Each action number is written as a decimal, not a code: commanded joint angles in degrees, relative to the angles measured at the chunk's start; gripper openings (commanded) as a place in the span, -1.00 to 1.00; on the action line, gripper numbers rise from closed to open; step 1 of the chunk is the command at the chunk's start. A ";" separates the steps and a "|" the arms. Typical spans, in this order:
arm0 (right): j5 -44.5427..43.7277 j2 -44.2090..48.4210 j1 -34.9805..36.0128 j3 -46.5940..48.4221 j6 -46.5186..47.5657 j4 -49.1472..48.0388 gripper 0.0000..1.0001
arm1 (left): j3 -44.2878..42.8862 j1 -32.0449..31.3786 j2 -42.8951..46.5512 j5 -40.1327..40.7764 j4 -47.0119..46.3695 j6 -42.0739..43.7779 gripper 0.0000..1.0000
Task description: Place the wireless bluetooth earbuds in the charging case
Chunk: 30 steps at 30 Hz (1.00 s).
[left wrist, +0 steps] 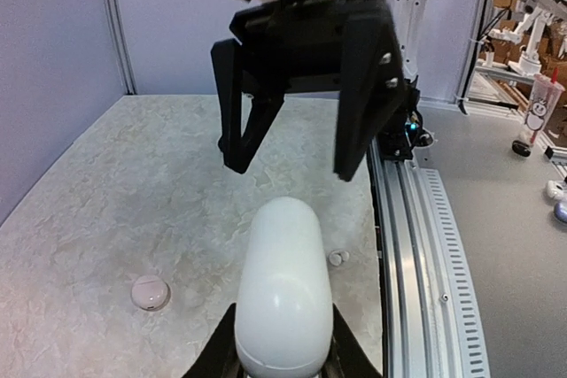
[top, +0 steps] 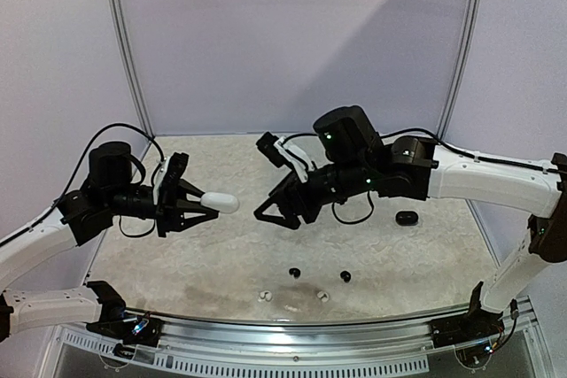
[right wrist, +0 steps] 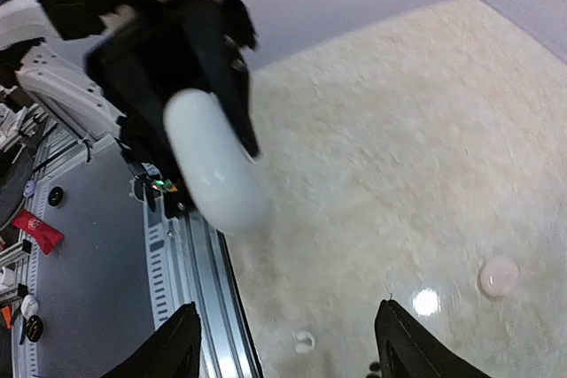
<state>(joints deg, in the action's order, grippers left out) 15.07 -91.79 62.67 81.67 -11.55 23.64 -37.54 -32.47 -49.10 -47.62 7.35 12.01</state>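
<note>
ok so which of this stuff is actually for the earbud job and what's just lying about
For the job: white case, black case, black earbuds, white earbuds.
Lying about: cup with straw, red tag.

surface: marbled table [top: 425, 254] | lying on it: two black earbuds [top: 294, 272]; white earbuds [top: 263, 295] by near edge; black case [top: 407, 218] at right

Overhead view: earbuds [top: 294, 273] register as specks; form and orientation not determinable. Left wrist view: white case [left wrist: 283, 272] runs off the bottom edge; left gripper [left wrist: 283, 338] shows only finger ends either side of it, contact faces hidden. Right wrist view: frame smeared throughout, case outline soft; right gripper [right wrist: 288, 307] fingers cut by the bottom edge. Pale round item [right wrist: 498, 277] on the table [right wrist: 425, 130] unidentifiable
</note>
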 commanded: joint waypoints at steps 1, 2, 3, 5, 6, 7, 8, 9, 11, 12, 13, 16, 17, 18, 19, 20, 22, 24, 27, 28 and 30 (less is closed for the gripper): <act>4.39 -1.81 1.50 3.41 7.85 -11.42 0.37 | 0.71 -0.13 0.42 -3.81 -0.63 0.56 -1.00; 4.84 -2.73 1.56 4.34 8.50 -11.83 0.37 | 0.67 -0.22 0.41 -4.08 -0.64 0.44 -1.00; 5.52 -3.49 1.69 5.78 8.81 -11.49 0.37 | 0.69 -0.30 0.34 -4.09 -0.60 0.37 -1.00; 6.13 -5.84 1.82 7.78 9.61 -10.19 0.36 | 0.71 -0.39 0.42 -3.92 -0.66 0.70 -1.00; 6.36 -6.58 1.82 8.68 10.06 -9.57 0.34 | 0.71 -0.40 0.51 -3.90 -0.56 1.08 -1.00; 6.63 -7.80 1.84 9.47 10.34 -8.90 0.31 | 0.71 -0.40 0.53 -3.91 -0.61 1.27 -1.00; 7.01 -8.50 1.91 10.34 10.46 -8.44 0.24 | 0.71 -0.40 0.58 -3.95 -0.66 1.41 -1.00; 7.57 -9.41 1.93 11.24 10.69 -7.92 0.17 | 0.71 -0.42 0.59 -3.96 -0.67 1.39 -1.00; 8.74 -10.78 1.95 12.74 10.92 -6.88 0.04 | 0.73 -0.47 0.71 -3.91 -0.76 1.28 -1.00; 9.24 -11.27 2.04 13.08 10.93 -6.76 -0.02 | 0.79 -0.49 0.75 -3.94 -0.78 1.30 -1.00; 9.80 -11.43 2.04 13.15 10.94 -6.89 -0.08 | 0.83 -0.49 0.84 -3.91 -0.83 1.24 -1.00; 11.08 -11.65 2.05 13.08 10.94 -6.76 -0.22 | 0.97 -0.49 1.05 -3.62 -0.72 1.17 -1.00; 11.59 -11.73 2.07 12.99 10.94 -6.62 -0.23 | 0.98 -0.49 1.04 -3.54 -0.72 1.22 -1.00; 12.07 -11.79 2.10 12.99 10.94 -6.53 -0.25 | 0.98 -0.49 1.10 -3.49 -0.58 1.18 -1.00; 12.57 -11.89 2.10 12.99 10.94 -6.32 -0.27 | 0.98 -0.49 1.13 -3.45 -0.54 1.17 -1.00; 12.96 -11.98 2.10 12.99 10.94 -5.97 -0.26 | 0.98 -0.49 1.11 -3.41 -0.51 1.22 -1.00; 13.23 -12.40 2.21 12.99 10.85 -5.18 -0.27 | 0.98 -0.49 1.11 -3.34 -0.58 1.17 -1.00; 12.94 -12.65 2.24 12.99 10.91 -4.42 -0.34 | 0.98 -0.49 1.03 -3.24 -0.63 1.28 -1.00; 12.19 -12.80 2.21 13.24 10.93 -3.51 -0.45 | 0.98 -0.49 0.87 -3.15 -0.66 1.26 -1.00; 11.62 -12.80 2.21 13.33 10.94 -3.20 -0.55 | 0.91 -0.49 0.85 -3.25 -0.69 1.35 -1.00; 11.01 -12.57 2.22 13.49 12.74 -2.94 -0.72 | 0.89 -0.49 0.75 -3.21 -0.68 1.45 -1.00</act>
<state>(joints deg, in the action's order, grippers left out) 27.94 -103.04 64.62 93.54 -0.10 17.63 -36.91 -32.62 -48.56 -50.98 8.40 12.43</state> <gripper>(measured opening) 0.220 0.235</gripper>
